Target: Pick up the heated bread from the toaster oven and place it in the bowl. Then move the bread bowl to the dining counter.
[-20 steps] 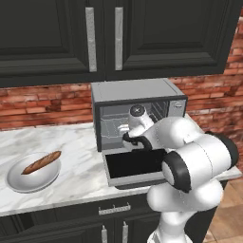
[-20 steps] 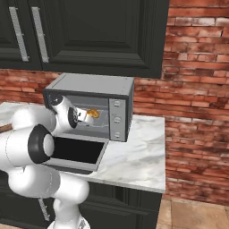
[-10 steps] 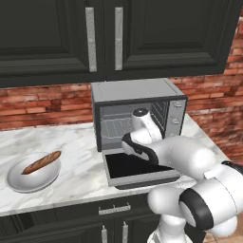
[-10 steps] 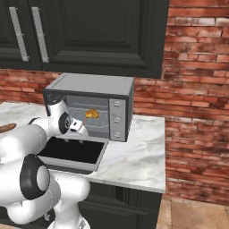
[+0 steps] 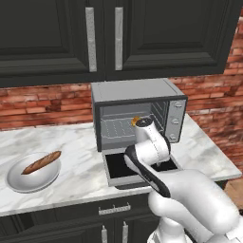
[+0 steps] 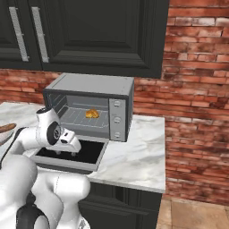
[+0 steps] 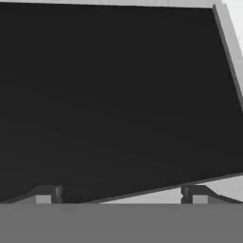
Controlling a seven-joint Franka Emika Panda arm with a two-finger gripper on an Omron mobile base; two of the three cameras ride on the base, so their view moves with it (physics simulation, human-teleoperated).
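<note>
Gripper (image 6: 66,154) spread wide above toaster oven (image 6: 96,87) door, bread (image 6: 92,113) behind

We're looking at a pretty moody kitchen here: dark upper cabinets (image 5: 114,38) with long brushed-metal handles (image 5: 90,39), a red brick wall (image 6: 197,89) behind everything, and a white-grey marble counter (image 5: 80,163) running along it. Below we've got dark lower cabinets (image 5: 61,220) with small handles, and a tan tiled floor (image 6: 197,217) off to the right.
</note>
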